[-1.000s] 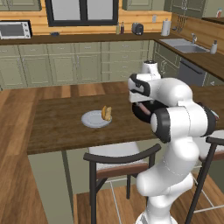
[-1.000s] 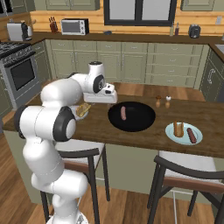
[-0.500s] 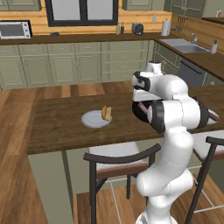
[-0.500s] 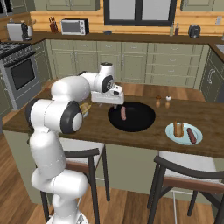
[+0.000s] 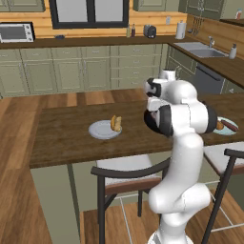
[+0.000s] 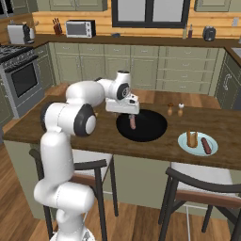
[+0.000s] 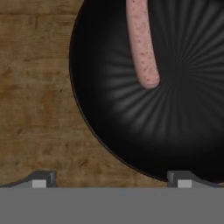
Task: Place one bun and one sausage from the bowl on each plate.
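Left base view: the grey plate (image 5: 104,129), frame centre-left, holds a bun (image 5: 116,123) and lacks a sausage.

Right base view: the gripper (image 6: 124,112) hangs over the bowl (image 6: 151,129), mid-frame.

Hand view: jaws wide and empty; the sausage (image 7: 142,43) lies upper centre. Best to centre over it and straddle across its width before closing.

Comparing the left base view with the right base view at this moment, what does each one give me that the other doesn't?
Left base view: the grey-white plate carrying one bun, and the sink. Right base view: the black bowl with one sausage in it, the open gripper over the bowl, and the stove. Both: the teal plate with its plated sausage, the wooden counter and the microwave.
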{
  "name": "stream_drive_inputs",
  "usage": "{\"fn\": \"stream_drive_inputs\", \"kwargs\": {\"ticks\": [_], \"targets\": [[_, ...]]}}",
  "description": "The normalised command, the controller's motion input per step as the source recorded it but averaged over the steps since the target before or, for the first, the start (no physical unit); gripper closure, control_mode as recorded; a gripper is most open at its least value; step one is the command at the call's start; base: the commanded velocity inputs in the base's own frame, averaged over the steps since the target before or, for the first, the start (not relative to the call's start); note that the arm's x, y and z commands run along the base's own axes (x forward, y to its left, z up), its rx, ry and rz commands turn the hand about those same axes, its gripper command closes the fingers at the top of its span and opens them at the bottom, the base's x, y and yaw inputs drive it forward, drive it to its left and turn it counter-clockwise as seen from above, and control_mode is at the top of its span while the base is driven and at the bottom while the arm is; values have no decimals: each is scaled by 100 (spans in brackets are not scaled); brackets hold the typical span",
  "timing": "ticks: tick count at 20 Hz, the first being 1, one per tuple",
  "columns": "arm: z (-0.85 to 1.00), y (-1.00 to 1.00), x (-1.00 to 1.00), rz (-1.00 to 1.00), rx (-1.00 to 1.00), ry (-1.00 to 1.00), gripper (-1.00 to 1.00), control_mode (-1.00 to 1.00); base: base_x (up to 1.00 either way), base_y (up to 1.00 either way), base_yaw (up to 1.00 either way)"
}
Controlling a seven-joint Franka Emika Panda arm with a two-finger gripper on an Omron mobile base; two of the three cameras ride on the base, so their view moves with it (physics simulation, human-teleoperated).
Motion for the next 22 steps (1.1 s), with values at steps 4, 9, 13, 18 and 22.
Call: {"fn": "stream_drive_inputs", "kwargs": {"ticks": [4,9,13,18,22], "targets": [[-57,-21,38,0,0,0,-100,-100,0,0,0],[-38,-22,40,0,0,0,-100,-100,0,0,0],[-27,-7,23,1,0,1,-100,-100,0,0,0],[-28,-4,28,1,0,0,-100,-100,0,0,0],[-24,-12,33,1,1,0,-100,-100,0,0,0]]}}
